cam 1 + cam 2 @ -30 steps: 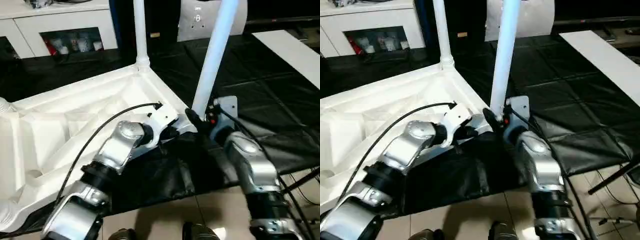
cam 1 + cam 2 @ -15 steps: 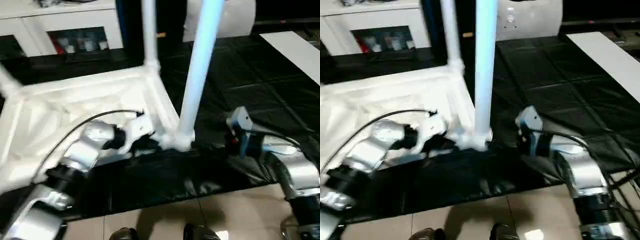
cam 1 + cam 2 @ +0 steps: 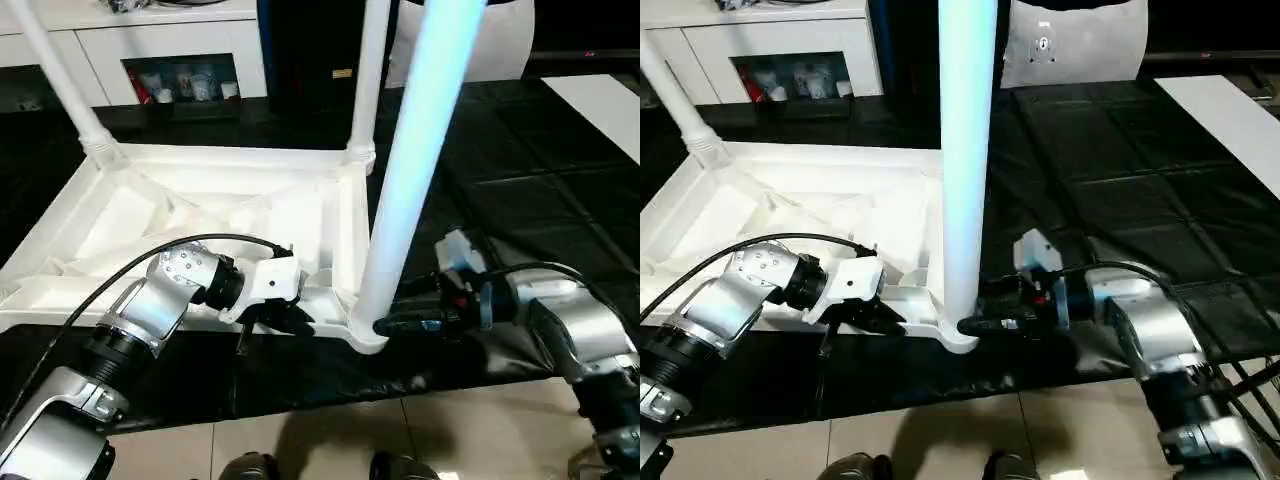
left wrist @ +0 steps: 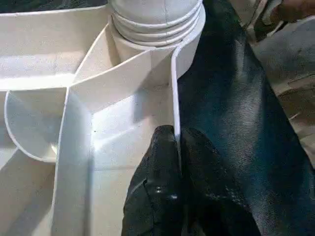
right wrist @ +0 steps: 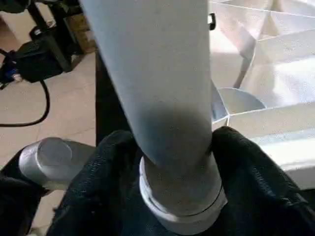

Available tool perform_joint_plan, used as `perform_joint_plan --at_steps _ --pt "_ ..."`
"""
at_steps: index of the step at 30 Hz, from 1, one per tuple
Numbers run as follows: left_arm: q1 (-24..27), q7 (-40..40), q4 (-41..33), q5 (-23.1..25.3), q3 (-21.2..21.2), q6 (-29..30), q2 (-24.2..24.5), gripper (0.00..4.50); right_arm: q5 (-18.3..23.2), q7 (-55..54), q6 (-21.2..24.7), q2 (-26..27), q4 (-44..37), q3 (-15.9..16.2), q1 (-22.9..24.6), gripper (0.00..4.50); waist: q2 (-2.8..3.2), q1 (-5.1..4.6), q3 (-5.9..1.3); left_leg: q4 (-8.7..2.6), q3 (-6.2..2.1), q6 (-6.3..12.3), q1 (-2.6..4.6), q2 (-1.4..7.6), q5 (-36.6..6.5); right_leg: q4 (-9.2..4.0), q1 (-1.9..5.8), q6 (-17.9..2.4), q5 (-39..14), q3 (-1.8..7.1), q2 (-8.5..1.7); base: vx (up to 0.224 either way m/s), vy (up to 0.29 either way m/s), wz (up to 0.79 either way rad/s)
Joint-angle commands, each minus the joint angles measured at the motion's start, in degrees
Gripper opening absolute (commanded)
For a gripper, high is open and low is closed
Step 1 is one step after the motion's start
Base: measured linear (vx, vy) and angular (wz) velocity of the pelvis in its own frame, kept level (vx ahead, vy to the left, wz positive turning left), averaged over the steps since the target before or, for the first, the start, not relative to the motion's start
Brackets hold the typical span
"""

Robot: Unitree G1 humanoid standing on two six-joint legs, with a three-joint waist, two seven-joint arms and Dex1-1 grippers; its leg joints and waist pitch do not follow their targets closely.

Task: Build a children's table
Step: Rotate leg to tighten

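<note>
— Where is the piece, and what do you have hold of?

— The white plastic children's table [image 3: 215,215] lies upside down on the black-covered surface [image 3: 530,190], across the left and centre of the left eye frame, ribbed underside up. You see three long tapered white legs standing up from its corner sockets: one at upper left [image 3: 55,75], one at top centre [image 3: 368,70], and the near one [image 3: 410,170] rising through the middle of the frame. Your left gripper [image 4: 177,162] has its jaws closed tight on the thin rim wall just beside the near socket. Your right gripper [image 5: 172,162] has its jaws spread wide around the base of the near leg, one black finger [image 5: 256,172] touching each side.

— How will it handle?

— Judge it light and hollow; the top looks stiff thanks to the ribs, but that thin rim will likely flex if you lever on it. The leg's smooth, glossy taper looks slippery, so hold low, right above the threaded collar [image 4: 155,22], where you are now. A long leg gives plenty of leverage on the socket, so keep it upright while you turn it.
</note>
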Motion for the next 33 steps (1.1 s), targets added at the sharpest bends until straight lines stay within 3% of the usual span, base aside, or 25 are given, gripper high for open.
perform_joint_plan --at_steps 1,5,9,13,14,16,18,19,20,22,24,25,27,28,30,31,32,33 --pt "-0.39 -1.92 -1.9 0.29 -2.33 -1.15 -0.61 0.0 -0.2 1.59 -0.53 0.43 0.55 0.9 -1.26 2.34 -0.92 -0.21 -3.83 -4.62 -1.07 2.34 1.45 3.11 -18.31 -3.72 2.38 -11.58 -26.59 2.74 -3.27 0.0 0.0 0.0" --pt "-0.58 -2.23 -1.57 0.34 -2.44 -1.61 -0.66 0.0 -0.55 2.84 -0.82 0.48 1.77 1.74 -1.98 2.0 -0.9 -0.13 -3.95 -4.63 -1.03 2.39 1.42 3.14 -17.62 -3.46 2.44 -12.18 -24.63 2.76 -3.18 0.0 0.0 0.0" --pt "-0.57 -2.23 -1.36 0.35 -2.35 -1.58 -0.6 0.0 0.07 3.2 0.18 0.29 1.09 2.0 -1.68 1.95 -0.91 -0.07 -3.91 -4.65 -0.97 2.31 1.51 3.14 -18.0 -3.48 2.4 -12.21 -24.81 2.83 -3.2 0.0 0.0 0.0" --pt "-0.34 -0.06 -1.14 0.11 -1.11 1.34 -1.27 0.0 1.57 3.29 2.85 -0.38 -2.03 2.15 0.97 1.92 -0.91 0.19 -3.86 -4.65 -0.82 2.51 1.6 3.19 -17.43 -3.58 2.38 -12.21 -24.5 2.96 -3.12 0.0 0.0 0.0" --pt "-0.51 2.38 -1.0 -0.41 0.09 4.0 -2.52 0.0 2.54 1.04 4.36 0.33 -3.91 1.26 2.46 1.92 -0.65 0.42 -3.84 -4.66 -0.77 2.34 1.76 3.21 -17.73 -3.67 2.28 -12.22 -24.52 3.02 -3.1 0.0 0.0 0.0" --pt "-0.53 2.62 -1.0 -0.46 0.2 4.28 -2.65 0.0 2.64 0.79 4.52 0.41 -4.1 1.17 2.6 1.92 -0.82 0.51 -3.85 -4.71 -0.81 2.25 1.67 3.18 -17.76 -3.58 2.39 -12.33 -24.58 2.99 -3.08 0.0 0.0 0.0" --pt "-0.65 4.08 -1.12 -0.69 0.82 6.01 -3.42 0.0 2.96 -1.45 5.86 1.27 -5.16 0.53 3.33 1.91 -0.91 0.44 -3.73 -4.85 -0.83 1.91 1.61 3.11 -18.62 -3.75 2.3 -11.4 -26.54 3.04 -3.06 0.0 0.0 0.0" --pt "-1.08 7.6 -1.32 -0.58 1.77 9.24 -5.18 0.0 1.81 -7.77 7.04 3.96 -6.83 -0.36 4.67 1.91 -0.85 0.33 -3.54 -4.85 -0.91 1.25 1.91 3.0 -20.11 -4.03 1.94 -10.72 -28.99 3.08 -3.05 0.0 0.0 0.0" --pt "-1.27 9.18 -1.39 -0.52 2.18 10.63 -6.0 0.0 1.13 -10.81 7.63 5.29 -7.37 -0.69 5.15 1.91 -0.75 0.12 -3.38 -4.97 -0.92 0.86 1.74 2.94 -20.37 -4.11 1.96 -10.17 -29.86 3.18 -3.01 0.0 0.0 0.0" --pt "-1.53 11.2 -1.47 -0.42 2.69 12.33 -7.05 0.0 0.21 -14.7 8.37 7.0 -8.03 -1.08 5.72 1.91 -1.02 -0.45 -3.17 -4.87 -1.29 -0.02 1.96 2.49 -22.76 -4.74 1.67 -7.99 -35.66 2.76 -3.07 0.0 0.0 0.0" --pt "-2.54 16.79 -1.26 0.15 3.87 16.24 -10.43 0.0 -1.5 -24.99 10.47 12.49 -8.51 -2.64 6.18 1.91 -0.91 -1.4 -2.82 -4.78 -1.56 -0.88 2.2 2.2 -24.89 -5.51 1.14 -5.57 -40.61 2.41 -2.92 0.0 0.0 0.0" --pt "-2.54 16.79 -1.26 0.15 3.87 16.24 -10.43 0.0 -1.5 -24.99 10.47 12.49 -8.51 -2.64 6.18 1.91 -1.05 -2.06 -2.7 -4.54 -1.95 -1.08 2.25 1.86 -27.01 -6.21 1.21 -3.64 -44.3 1.66 -3.01 0.0 0.0 0.0" --pt "-4.2 23.71 -0.15 1.01 5.15 20.07 -15.01 0.0 -3.08 -33.26 11.86 17.76 -8.89 -3.07 5.91 1.91 -0.61 -3.24 -2.38 -4.86 -2.37 -1.23 2.05 2.04 -29.81 -6.51 1.39 -2.39 -44.3 1.17 -2.77 0.0 0.0 0.0" --pt "-5.02 26.84 0.64 1.4 5.69 21.36 -17.14 0.0 -4.23 -37.56 12.26 20.41 -8.41 -3.32 5.36 1.91 -0.1 -3.83 -2.3 -4.93 -2.75 -1.7 2.73 2.1 -32.89 -7.15 1.14 -2.54 -43.69 0.26 -2.6 0.0 0.0 0.0" --pt "-5.61 29.23 1.16 1.69 6.13 22.34 -18.73 0.0 -5.32 -41.32 12.63 22.57 -7.93 -3.67 4.9 1.91 0.44 -5.09 -1.89 -5.63 -3.62 -2.08 3.14 2.62 -38.58 -7.62 2.05 -1.87 -41.21 -1.63 -2.25 0.0 0.0 0.0" --pt "-6.5 33.03 1.95 1.96 7.15 23.34 -20.96 0.0 -6.52 -47.1 13.28 25.66 -6.59 -4.85 4.01 1.91 0.87 -5.69 -1.5 -7.27 -4.4 -2.73 1.79 3.58 -42.97 -5.8 3.85 -1.95 -36.57 -2.14 -1.98 0.0 0.0 0.0" --pt "-6.5 33.03 1.95 1.96 7.15 23.34 -20.96 0.0 -6.52 -47.1 13.28 25.66 -6.59 -4.85 4.01 1.91 1.61 -4.7 -0.74 -12.01 -3.99 -3.71 -0.45 5.92 -50.35 2.09 6.23 -3.61 -25.42 -1.48 -0.57 -0.094 0.013 0.05" --pt "-8.18 39.64 3.73 2.4 9.05 23.91 -24.82 0.0 -7.26 -57.7 12.69 31.39 -2.4 -8.36 1.41 1.91 1.34 -0.94 -0.69 -14.45 -1.38 -2.41 -2.9 6.44 -51.4 8.57 6.89 -3.09 -14.35 0.47 0.21 -0.094 0.013 0.05"
